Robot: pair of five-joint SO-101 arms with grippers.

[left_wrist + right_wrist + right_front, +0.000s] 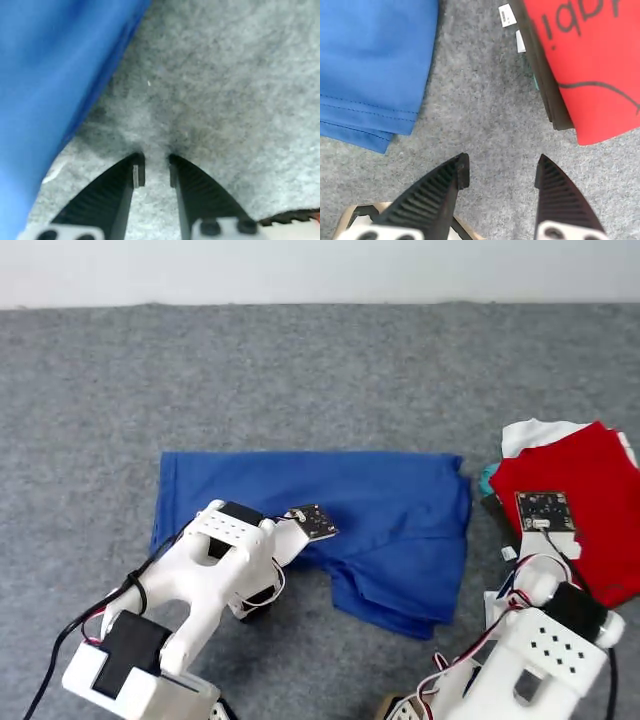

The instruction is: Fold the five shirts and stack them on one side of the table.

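A blue shirt [380,510] lies partly folded in the middle of the table, its lower right part doubled over. A red shirt [585,510] tops a folded stack at the right edge, with a white shirt [535,432] and a teal bit [487,478] peeking out beneath. My left gripper [155,170] is down at bare grey felt just beside the blue shirt's [45,75] edge, open only a narrow gap and holding nothing. My right gripper [501,172] stands about half open over the strip of felt between the blue shirt [375,55] and the red shirt [585,65].
The table is covered in grey felt [300,370], with a wide bare stretch at the back and left. The left arm's body [200,590] overhangs the blue shirt's near-left corner. The right arm [545,640] sits at the near right, next to the stack.
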